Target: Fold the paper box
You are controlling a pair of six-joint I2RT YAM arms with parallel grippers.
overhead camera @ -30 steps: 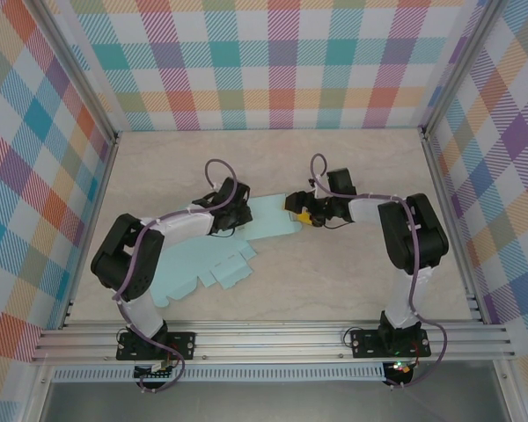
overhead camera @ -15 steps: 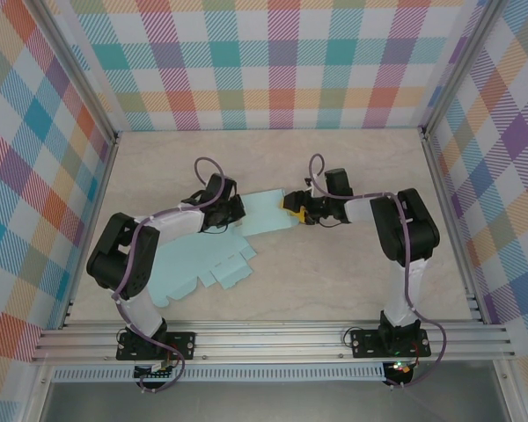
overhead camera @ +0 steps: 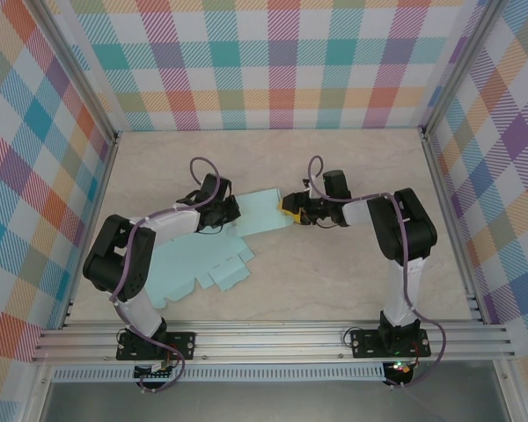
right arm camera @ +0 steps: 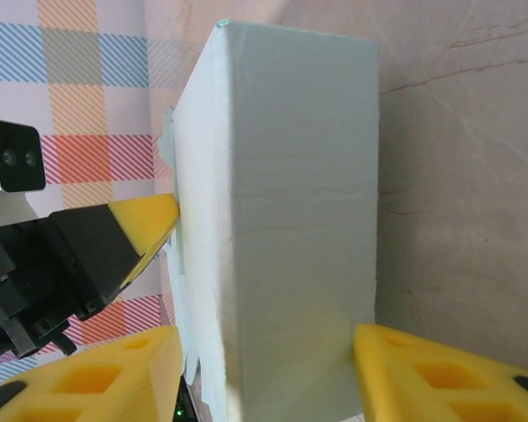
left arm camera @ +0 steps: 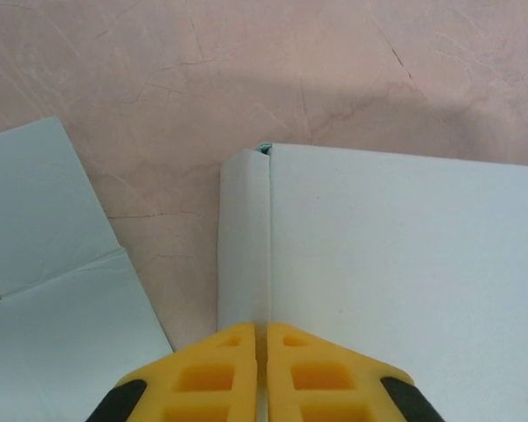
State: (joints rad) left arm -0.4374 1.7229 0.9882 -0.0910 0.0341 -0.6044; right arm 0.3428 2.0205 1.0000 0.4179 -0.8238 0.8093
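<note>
The paper box (overhead camera: 202, 264) is a pale blue cut sheet lying flat at the left centre of the table. One section (overhead camera: 266, 211) is folded up between the two arms. My left gripper (overhead camera: 231, 211) is shut on the sheet's edge; its yellow fingers (left arm camera: 220, 369) pinch the thin fold (left arm camera: 246, 237). My right gripper (overhead camera: 290, 209) comes from the right. Its jaws (right arm camera: 268, 352) stand astride the raised hollow section (right arm camera: 290, 202), one finger touching each side. The left gripper's fingertip (right arm camera: 145, 220) shows behind that section.
The beige tabletop (overhead camera: 352, 272) is bounded by aluminium rails and checked walls (overhead camera: 273, 61). Both arms reach inward, their cables looping above the wrists. The flat tabbed part of the sheet lies toward the near left.
The right jaws have narrowed onto the raised section. Both grippers and the folded part have shifted slightly toward the back left. The left gripper stays shut.
</note>
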